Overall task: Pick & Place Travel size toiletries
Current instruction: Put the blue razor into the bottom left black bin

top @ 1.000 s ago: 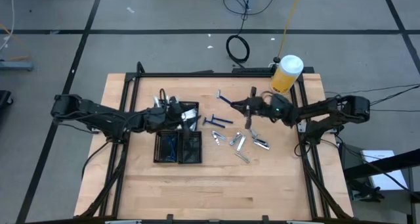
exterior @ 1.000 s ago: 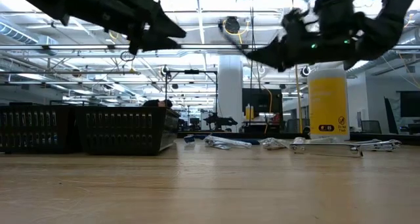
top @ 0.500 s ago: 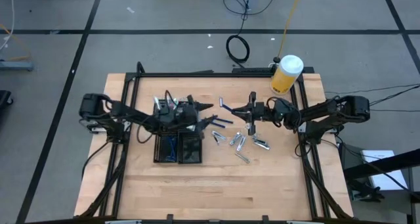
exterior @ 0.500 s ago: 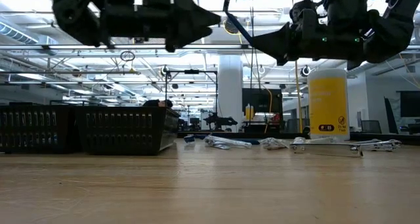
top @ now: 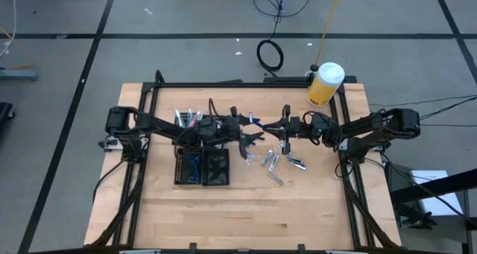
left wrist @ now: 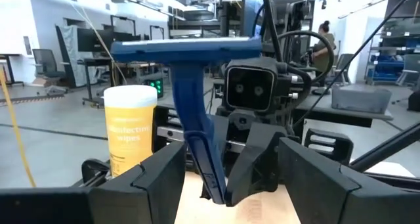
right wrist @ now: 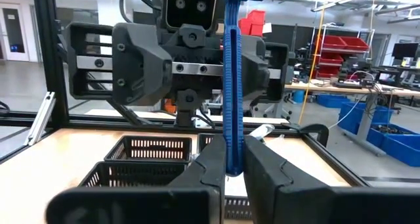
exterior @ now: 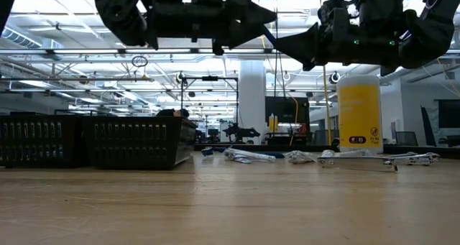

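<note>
My right gripper [top: 277, 125] hovers above the middle of the table, shut on a blue razor [right wrist: 233, 86]. The razor's head [left wrist: 184, 48] points toward my left gripper [top: 250, 131]. That gripper is open and faces the right one. Its fingers [left wrist: 151, 178] stand on either side of the razor without touching it. Several loose toiletries [top: 272, 161], silvery nail clippers and tweezers, lie on the wood right of the black tray [top: 203, 167]. More sticks [top: 188, 118] show at the tray's far end. My right gripper pinches the razor's handle near its free end [right wrist: 231, 159] between its two fingers. They come level from the table's right side, along the handle. The razor is lifted clear and sticks out ahead of the fingers, slanting up, head outermost.
A big yellow jar with a white lid [top: 325, 84] stands at the far right corner. A black frame [top: 246, 84] runs round the table's edges. Bare wood [top: 246, 209] fills the near half of the table.
My left gripper has swung from above the tray toward the table's right, up to the razor held by my right gripper. The right gripper has risen a little and tipped to level, bringing the razor's head up.
</note>
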Available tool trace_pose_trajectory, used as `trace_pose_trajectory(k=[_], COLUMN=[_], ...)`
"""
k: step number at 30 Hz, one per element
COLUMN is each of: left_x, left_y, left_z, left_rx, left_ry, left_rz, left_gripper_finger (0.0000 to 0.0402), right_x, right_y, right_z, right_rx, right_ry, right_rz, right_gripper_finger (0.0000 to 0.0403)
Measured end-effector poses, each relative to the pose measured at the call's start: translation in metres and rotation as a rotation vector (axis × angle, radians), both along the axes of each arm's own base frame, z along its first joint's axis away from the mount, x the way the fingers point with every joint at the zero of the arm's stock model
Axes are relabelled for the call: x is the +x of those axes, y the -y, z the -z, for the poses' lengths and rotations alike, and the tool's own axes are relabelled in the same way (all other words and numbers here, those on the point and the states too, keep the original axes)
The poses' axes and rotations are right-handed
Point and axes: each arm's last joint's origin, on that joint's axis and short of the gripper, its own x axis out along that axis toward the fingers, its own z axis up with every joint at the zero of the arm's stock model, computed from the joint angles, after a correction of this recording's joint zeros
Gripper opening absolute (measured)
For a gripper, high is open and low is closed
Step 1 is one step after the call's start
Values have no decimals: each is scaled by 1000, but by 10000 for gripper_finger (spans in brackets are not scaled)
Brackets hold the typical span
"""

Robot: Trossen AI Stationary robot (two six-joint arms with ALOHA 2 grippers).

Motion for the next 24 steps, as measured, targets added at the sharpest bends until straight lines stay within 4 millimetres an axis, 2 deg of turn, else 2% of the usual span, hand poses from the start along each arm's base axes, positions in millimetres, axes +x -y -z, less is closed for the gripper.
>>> trace_pose_trajectory(k=[8, 11, 14, 18, 24], left_x=[1, 1, 1, 1, 1], left_y=[0, -1, -2, -3, -4], left_z=[1, 2, 3, 3, 3], left_rx=[-2, 1, -1, -2, 46], left_ry=[-13, -31, -35, -35, -43], left_rz=[0, -2, -7, -11, -17], left_gripper_finger=[237, 221, 184, 115, 18], right_x=[0, 0, 0, 1, 1], right_y=[0, 0, 0, 0, 0], right_z=[1, 2, 2, 4, 6], right_rx=[-13, -15, -15, -17, 4], right_ry=[-15, -18, -21, -45, -65], right_rz=[-1, -1, -1, 0, 7], right_gripper_finger=[21, 21, 21, 23, 77])
